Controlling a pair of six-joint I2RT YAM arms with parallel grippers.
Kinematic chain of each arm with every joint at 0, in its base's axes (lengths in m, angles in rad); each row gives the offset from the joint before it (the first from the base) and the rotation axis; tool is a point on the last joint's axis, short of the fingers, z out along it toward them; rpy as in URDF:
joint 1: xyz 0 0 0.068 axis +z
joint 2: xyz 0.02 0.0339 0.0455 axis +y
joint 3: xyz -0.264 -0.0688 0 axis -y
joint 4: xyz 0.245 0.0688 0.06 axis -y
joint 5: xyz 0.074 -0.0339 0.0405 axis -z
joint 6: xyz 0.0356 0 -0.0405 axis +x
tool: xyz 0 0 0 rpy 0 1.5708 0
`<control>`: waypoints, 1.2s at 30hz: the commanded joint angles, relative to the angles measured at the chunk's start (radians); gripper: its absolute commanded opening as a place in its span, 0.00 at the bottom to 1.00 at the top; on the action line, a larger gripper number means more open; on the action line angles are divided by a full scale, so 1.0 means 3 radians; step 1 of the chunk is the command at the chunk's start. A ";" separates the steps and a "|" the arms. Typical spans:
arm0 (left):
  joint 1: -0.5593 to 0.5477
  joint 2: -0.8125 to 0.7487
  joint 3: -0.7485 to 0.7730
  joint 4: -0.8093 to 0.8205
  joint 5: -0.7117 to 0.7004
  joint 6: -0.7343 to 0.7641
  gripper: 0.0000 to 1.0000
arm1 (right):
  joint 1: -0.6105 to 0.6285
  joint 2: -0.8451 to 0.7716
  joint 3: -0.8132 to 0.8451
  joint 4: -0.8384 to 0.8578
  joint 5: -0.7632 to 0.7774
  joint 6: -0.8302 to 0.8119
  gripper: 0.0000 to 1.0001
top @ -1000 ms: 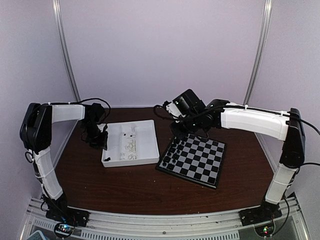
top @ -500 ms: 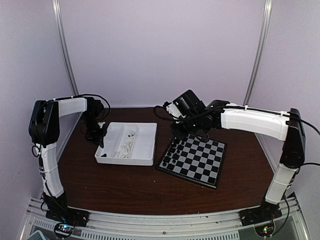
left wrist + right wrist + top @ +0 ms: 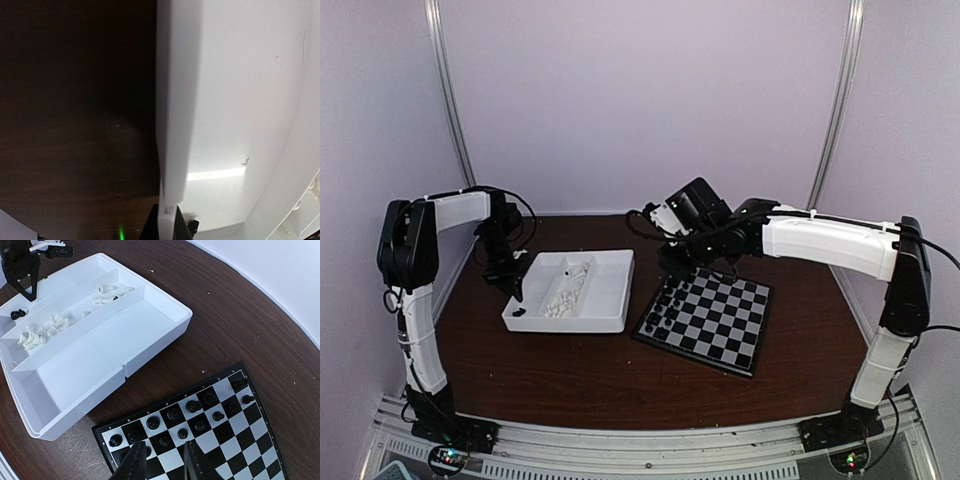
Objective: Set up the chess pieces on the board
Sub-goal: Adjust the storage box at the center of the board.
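Top external showed the left gripper (image 3: 510, 283) at the left end of the tray (image 3: 580, 323), fingers pressed onto its left wall. The tray lay flat on the table (image 3: 580, 370). In the left wrist view the thin white wall ran straight into the pinch at the bottom edge; the fingertips were barely in frame, so the depth of the bite was hard to judge.

The white pieces (image 3: 42, 332) lay loose in the middle compartment, with one dark piece at the left end. The black pieces (image 3: 192, 415) stood in two rows along the far-left side of the board (image 3: 720, 320), which sat just right of the tray; the rest of its squares were bare.

The right gripper (image 3: 162, 462) hovered over the board's left corner, fingers somewhat spread with nothing between them.

The step looked like pulling the tray leftward across the table. To do it well:
- Pull slowly, since the pieces are light and would skitter.
- Hold the pinch firm and square; the wall is thin and could slip or twist.
- Keep the tray flat on the table.
- The right gripper should stay clear until the pieces settle.
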 commanded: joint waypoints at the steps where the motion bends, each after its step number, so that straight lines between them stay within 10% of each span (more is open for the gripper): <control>1: 0.0008 -0.0033 0.0097 -0.0749 0.0124 0.0070 0.00 | 0.0014 -0.0098 0.0069 0.0049 -0.0082 0.0006 0.29; 26: 0.0009 -0.0140 0.0103 -0.1094 -0.0732 -0.0205 0.00 | 0.0017 -0.0090 0.0078 0.0041 -0.0154 0.0040 0.28; 36: 0.0007 -0.0559 -0.0532 -0.0008 -0.0969 -0.0553 0.00 | 0.0014 -0.0068 0.0063 0.0030 -0.0147 0.0049 0.28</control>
